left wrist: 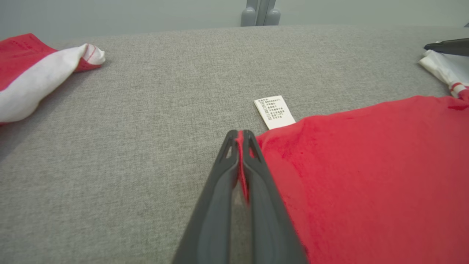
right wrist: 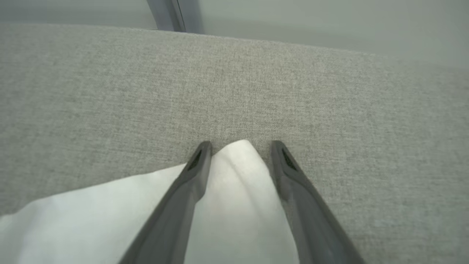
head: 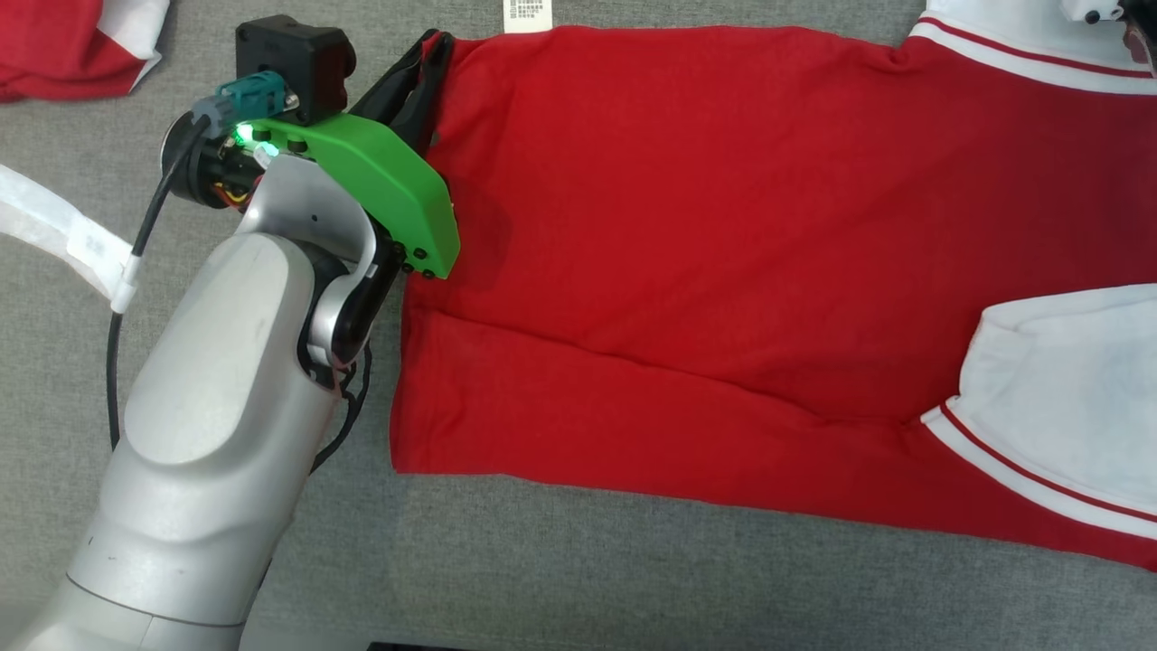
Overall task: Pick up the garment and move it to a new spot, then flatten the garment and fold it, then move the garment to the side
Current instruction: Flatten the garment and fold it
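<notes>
The garment (head: 723, 226) is a red shirt with white, red-striped sleeves, spread flat on the grey cloth surface (head: 633, 570). My left gripper (head: 438, 41) is shut on the garment's far left hem corner. In the left wrist view a thin fold of the red garment (left wrist: 366, 165) is pinched between the closed fingers of the left gripper (left wrist: 240, 134). My right gripper (right wrist: 242, 145) stands open, its two fingers straddling the tip of a white sleeve (right wrist: 234, 183) that lies on the surface. One dark finger of the right gripper (left wrist: 447, 47) shows over that sleeve at the far right.
A white care label (left wrist: 274, 112) sticks out from the garment's far side edge beside the left fingertips. Another red and white garment (head: 72, 45) lies bunched at the far left. A white strip (head: 54, 231) crosses the surface left of my arm. A grey post (left wrist: 260, 13) stands beyond the far edge.
</notes>
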You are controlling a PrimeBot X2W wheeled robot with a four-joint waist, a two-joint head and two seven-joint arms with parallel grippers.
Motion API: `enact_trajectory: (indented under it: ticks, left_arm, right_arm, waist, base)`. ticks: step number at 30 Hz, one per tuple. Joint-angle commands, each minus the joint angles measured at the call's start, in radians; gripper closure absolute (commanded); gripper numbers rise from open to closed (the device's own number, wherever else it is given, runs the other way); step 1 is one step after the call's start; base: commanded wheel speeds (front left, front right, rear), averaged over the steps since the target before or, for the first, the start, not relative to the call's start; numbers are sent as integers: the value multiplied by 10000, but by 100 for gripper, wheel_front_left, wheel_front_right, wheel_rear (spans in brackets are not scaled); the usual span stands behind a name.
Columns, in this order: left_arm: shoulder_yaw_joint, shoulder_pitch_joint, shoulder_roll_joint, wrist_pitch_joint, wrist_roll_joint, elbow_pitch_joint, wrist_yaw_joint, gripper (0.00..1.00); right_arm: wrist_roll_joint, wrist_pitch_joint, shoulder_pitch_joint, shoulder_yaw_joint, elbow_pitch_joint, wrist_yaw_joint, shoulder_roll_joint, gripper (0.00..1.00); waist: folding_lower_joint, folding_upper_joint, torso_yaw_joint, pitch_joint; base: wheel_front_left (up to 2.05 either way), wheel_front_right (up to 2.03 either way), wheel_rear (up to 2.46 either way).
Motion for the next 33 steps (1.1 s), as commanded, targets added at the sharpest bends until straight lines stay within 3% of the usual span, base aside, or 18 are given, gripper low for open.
enact_trajectory:
  ticks: [1,12,20,27,33]
  left_arm:
    - [18,-151,43,-16,-32,57,-23,100]
    - [248,-127,407,-334,-49,995,37,100]
    - [291,585,696,-984,-171,1933,-198,100]
    - [373,1782,935,-1627,-474,1767,-376,100]
    - [560,2784,1180,-2243,-576,1132,-181,100]
  right_arm:
    - [-129,317,371,176,461,11,82,100]
    - [-274,-1043,341,578,529,2,648,100]
    - [1087,-2502,1373,1614,-81,2,484,100]
    - [3471,-3241,3872,2311,-2333,2,-149,100]
    - [4477,-3572,6588,1861,-5139,5,-870,100]
  waist:
    - [-1,0,-133,-121]
    - [-1,0,-878,-1145]
    - [-1,0,-1602,-2693]
    - [-1,0,-2022,-3780]
    - [-1,0,-2223,-4242]
  base:
    - [0,0,0]
    - [0,0,0]
    - [0,0,0]
    - [0,0,0]
    - [0,0,0]
